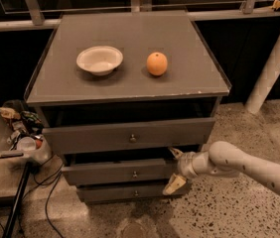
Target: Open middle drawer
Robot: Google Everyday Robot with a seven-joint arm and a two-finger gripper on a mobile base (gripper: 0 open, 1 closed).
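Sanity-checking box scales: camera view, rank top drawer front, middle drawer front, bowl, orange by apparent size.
1. top drawer front
2. middle drawer front
3. bowl
4. orange
The gripper, open, sits at the middle drawer front's right end.

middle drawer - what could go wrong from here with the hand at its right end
1. The hand, open, straddles the right end of the middle drawer, far from its knob; an off-centre pull could skew and jam it.
2. Its upper finger sits just under the protruding top drawer and may snag.
3. A jolt could roll the orange.
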